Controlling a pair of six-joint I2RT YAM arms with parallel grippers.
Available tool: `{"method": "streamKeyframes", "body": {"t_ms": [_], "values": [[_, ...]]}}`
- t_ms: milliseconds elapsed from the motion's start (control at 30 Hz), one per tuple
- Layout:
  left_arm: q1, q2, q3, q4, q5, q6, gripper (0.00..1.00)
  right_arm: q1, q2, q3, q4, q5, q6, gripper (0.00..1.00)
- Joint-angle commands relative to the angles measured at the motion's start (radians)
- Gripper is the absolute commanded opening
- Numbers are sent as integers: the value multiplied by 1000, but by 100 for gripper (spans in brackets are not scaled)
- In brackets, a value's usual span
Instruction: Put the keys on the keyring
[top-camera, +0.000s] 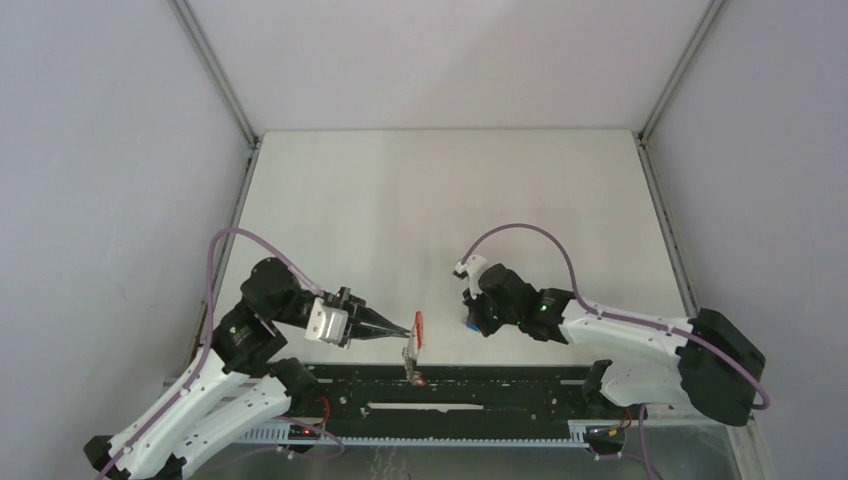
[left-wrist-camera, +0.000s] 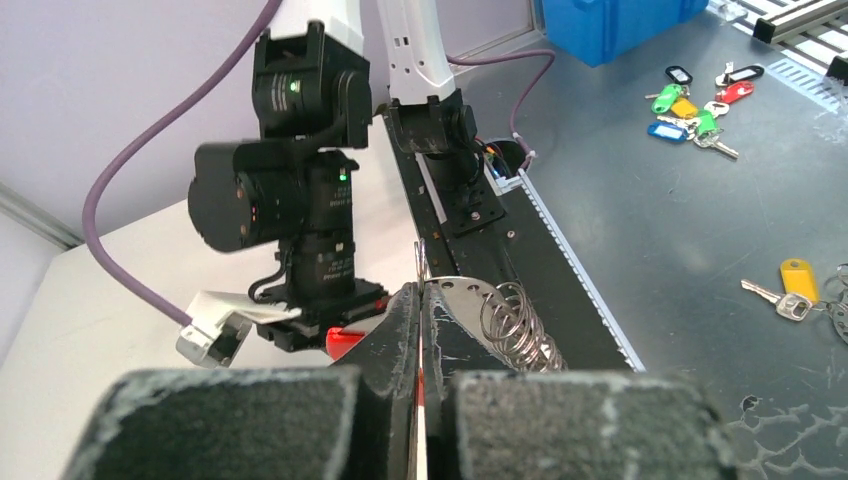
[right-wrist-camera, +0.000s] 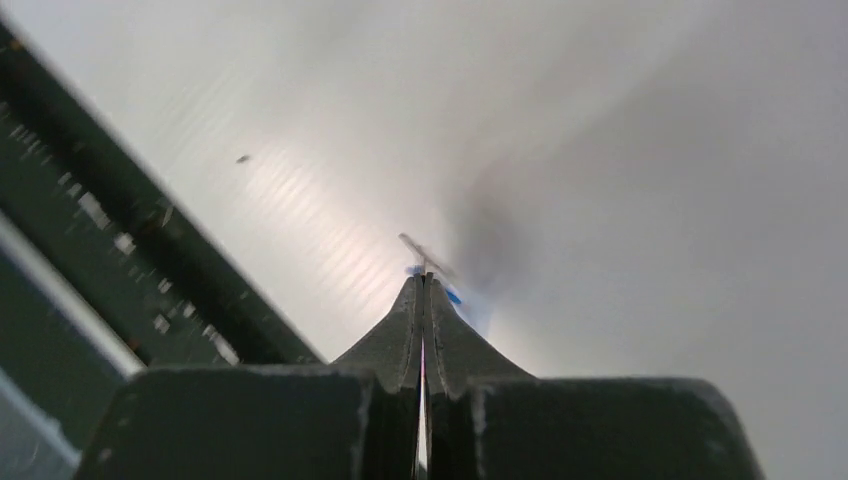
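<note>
Closed left tool (left-wrist-camera: 421, 291) grips keyring (left-wrist-camera: 514, 330); closed right tool (right-wrist-camera: 422, 285) grips blue-tagged key (right-wrist-camera: 416, 246).

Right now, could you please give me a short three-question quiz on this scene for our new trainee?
1. True or false: the left jaws are shut on the keyring.
2. The key at the tip of the right jaws carries a tag of which colour? A red, B blue, C green.
3. Fill in: in the top view, the keyring and that key are ____ (touching or apart).
Key: 1 true; 2 B; 3 apart.
</note>
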Motion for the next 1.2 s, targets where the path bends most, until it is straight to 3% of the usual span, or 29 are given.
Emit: {"method": "streamKeyframes", "body": {"t_ms": [0,267,433,500,533,567,600,633,767,900,967,1000,1100,1167], "values": [[5,-8,45,52,-11,-20,0,-19,83,19,90,184,175,0],[6,-11,34,91,-17,-45,0,-40,205,19,152,198,209,0],[6,-14,31,95,-20,-47,0,-67,186,19,154,186,202,0],[5,-13,34,94,-21,-45,0,-73,156,25,139,178,192,7],[5,-9,36,94,-22,-45,0,-73,132,33,115,169,188,19],[6,-7,38,94,-23,-46,0,-73,106,45,92,158,185,43],[6,-7,42,95,-24,-46,0,-73,74,58,65,142,181,89],[5,-6,43,94,-23,-46,0,-73,40,69,47,117,175,98],[6,-5,46,104,-24,-47,0,-108,-76,42,83,-2,270,100],[5,-6,49,116,-34,-55,0,-285,-7,9,200,-466,315,100],[5,-9,50,116,-40,-57,0,-387,25,20,199,-572,341,100],[5,-9,52,116,-41,-57,0,-397,-10,28,177,-507,324,100],[6,-10,57,116,-48,-58,0,-298,-229,77,56,-89,222,100],[5,-10,56,116,-44,-52,0,-287,-326,37,58,34,349,100]]}}
